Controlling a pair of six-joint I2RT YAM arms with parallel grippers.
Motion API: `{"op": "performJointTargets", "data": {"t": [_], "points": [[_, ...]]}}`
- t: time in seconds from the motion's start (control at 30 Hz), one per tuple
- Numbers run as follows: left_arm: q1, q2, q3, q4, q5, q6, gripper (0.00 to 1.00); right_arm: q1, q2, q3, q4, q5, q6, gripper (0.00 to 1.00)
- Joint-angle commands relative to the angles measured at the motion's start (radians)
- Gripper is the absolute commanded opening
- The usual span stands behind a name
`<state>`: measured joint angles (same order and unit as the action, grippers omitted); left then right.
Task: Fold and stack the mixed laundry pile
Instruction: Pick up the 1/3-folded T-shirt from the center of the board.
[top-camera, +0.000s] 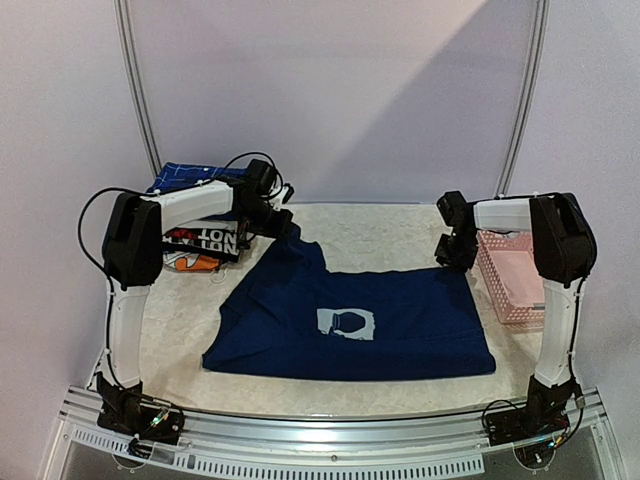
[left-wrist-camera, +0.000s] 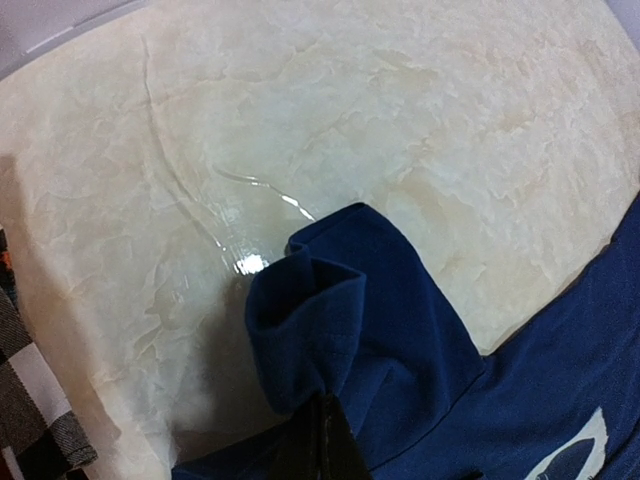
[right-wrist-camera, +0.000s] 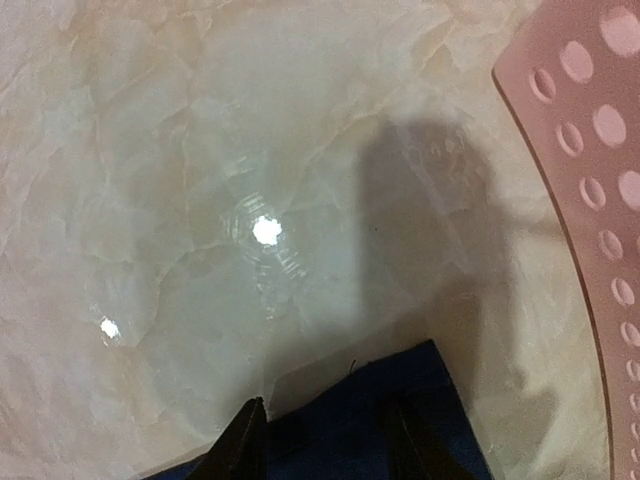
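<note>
Navy T-shirt (top-camera: 350, 320): left tool (top-camera: 283, 222) pinches one corner; right tool (top-camera: 455, 258), spread, straddles another beside the basket (top-camera: 497, 285).

You are looking at a table (top-camera: 380, 235) wearing a pale marbled cover. A navy T-shirt (top-camera: 400, 320) is lying spread across its middle, a pink basket (top-camera: 510, 280) is sitting at its right edge, and folded garments (top-camera: 205, 245) are resting at far left, with a blue garment (top-camera: 185, 175) just behind them.

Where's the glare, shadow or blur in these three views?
Top external: sharp, with a diagonal shadow edge across the pale back wall. Left wrist: glare streaks on the cream marble-look tabletop; the navy fabric T-shirt is in focus. Right wrist: two bright hotspots on the tabletop and a broad dark shadow beside the pink perforated plastic basket, whose rim looks soft.
</note>
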<state>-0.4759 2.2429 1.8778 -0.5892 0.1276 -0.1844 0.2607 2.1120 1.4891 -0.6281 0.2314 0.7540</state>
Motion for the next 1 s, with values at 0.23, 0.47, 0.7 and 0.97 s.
{"op": "performJointTargets", "data": {"t": [0.23, 0.47, 0.7, 0.97], "points": [[-0.012, -0.060, -0.051, 0.032, 0.009, 0.016, 0.00, -0.017, 0.062, 0.032, -0.044, 0.009, -0.007, 0.31], [-0.012, -0.085, -0.085, 0.053, 0.019, 0.008, 0.00, -0.017, 0.073, 0.052, -0.080, 0.013, -0.014, 0.17], [-0.013, -0.106, -0.123, 0.083, 0.027, 0.001, 0.00, -0.011, 0.083, 0.064, -0.100, 0.018, -0.010, 0.06], [-0.014, -0.148, -0.137, 0.090, 0.006, 0.008, 0.00, -0.008, 0.069, 0.088, -0.114, -0.001, -0.026, 0.02]]}}
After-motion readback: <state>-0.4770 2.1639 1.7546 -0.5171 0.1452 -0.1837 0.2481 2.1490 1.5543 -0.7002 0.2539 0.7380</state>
